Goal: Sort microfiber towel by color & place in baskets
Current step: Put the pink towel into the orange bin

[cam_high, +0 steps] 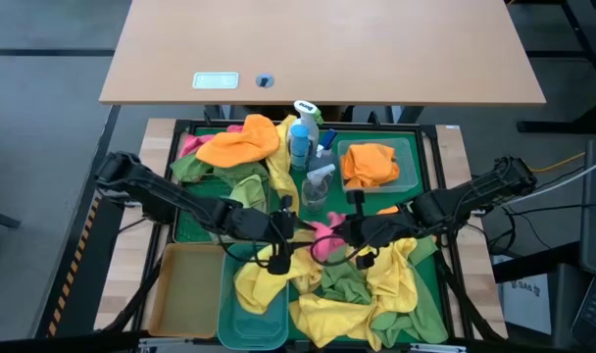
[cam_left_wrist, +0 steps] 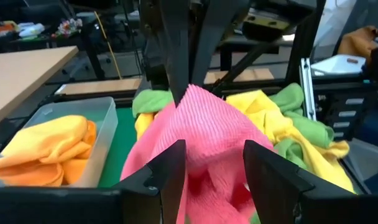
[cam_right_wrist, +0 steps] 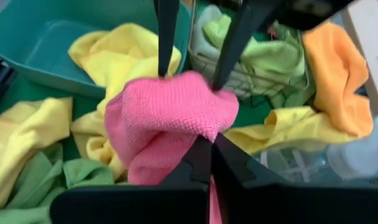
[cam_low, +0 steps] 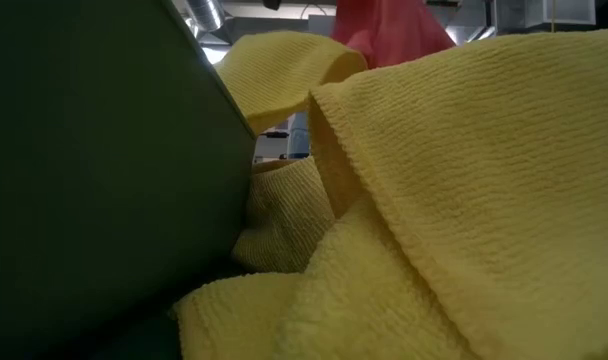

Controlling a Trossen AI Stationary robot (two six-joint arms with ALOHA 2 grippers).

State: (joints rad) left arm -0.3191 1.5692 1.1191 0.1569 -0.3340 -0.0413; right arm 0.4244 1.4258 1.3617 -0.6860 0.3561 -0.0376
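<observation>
The high view looks down on both arms. The low view sits buried against yellow towels. Each wrist view looks close past its own fingers at the pink towel between the left gripper and the right gripper.

Spray bottles on green tray

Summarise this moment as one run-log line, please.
left claw: part open at pink towel | right claw: shut on same towel | towel: lifted above green tray
</observation>
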